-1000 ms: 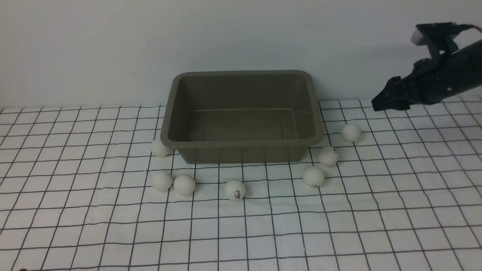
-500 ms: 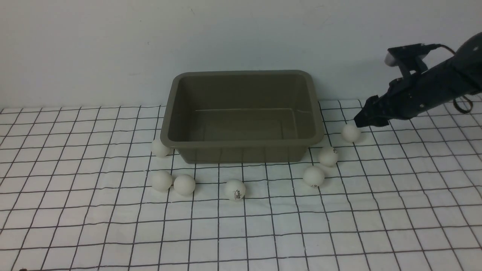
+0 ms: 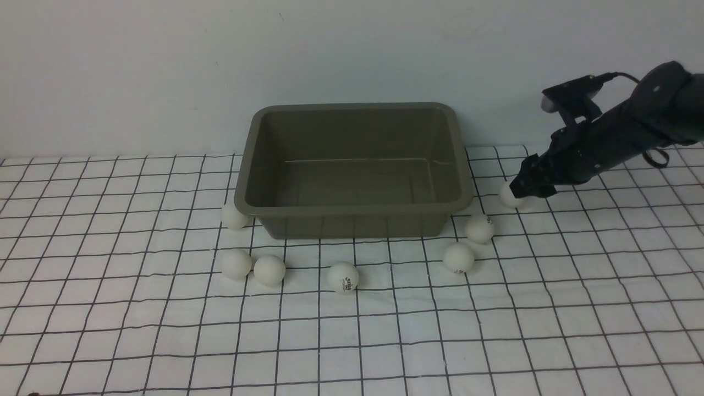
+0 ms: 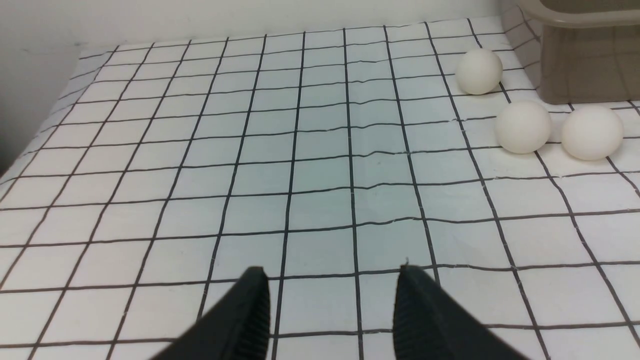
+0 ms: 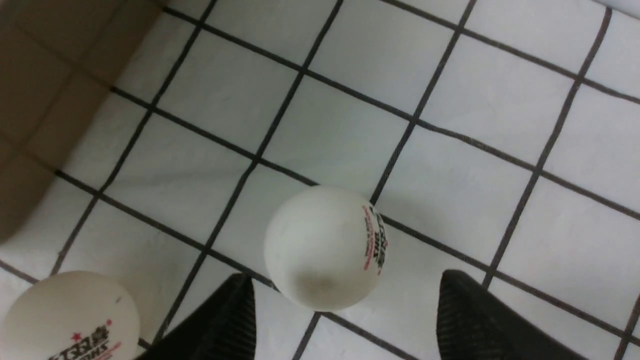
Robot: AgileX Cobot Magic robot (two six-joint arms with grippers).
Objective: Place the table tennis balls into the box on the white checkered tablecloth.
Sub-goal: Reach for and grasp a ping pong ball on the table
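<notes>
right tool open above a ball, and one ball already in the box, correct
No: the front view shows the box empty, all seven balls on the tablecloth. The right tool is open above one ball.

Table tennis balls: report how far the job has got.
Done: nothing; the box is empty. In hand: the right gripper, fingers open, is lined up on one ball right of the box, not gripping it. Left: all seven balls lie on the tablecloth and need boxing.
</notes>
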